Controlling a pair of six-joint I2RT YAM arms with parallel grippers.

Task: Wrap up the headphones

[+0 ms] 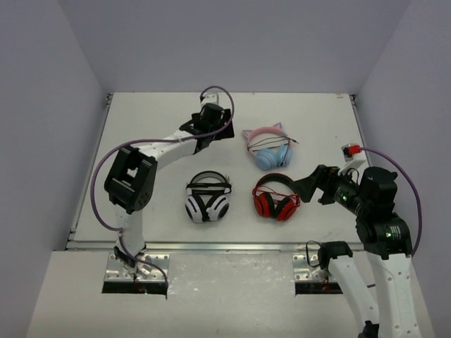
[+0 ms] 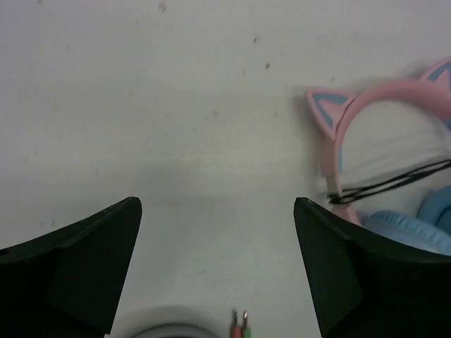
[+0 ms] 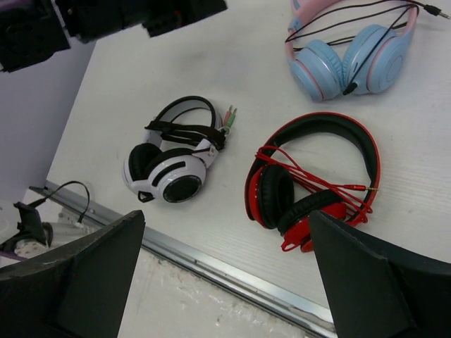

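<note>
Walls (image 1: 232,42): pale lavender, closed in three sides.
Worktop (image 1: 148,116): white, faintly speckled, edged in front by a metal rail (image 1: 211,246).
Light: fell even, soft.

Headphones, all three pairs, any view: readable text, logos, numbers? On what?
None readable in any view.
The pink-and-blue headphones: no legible marking.
The white-and-black headphones: no legible marking.
The red-and-black headphones: no legible marking.
</note>
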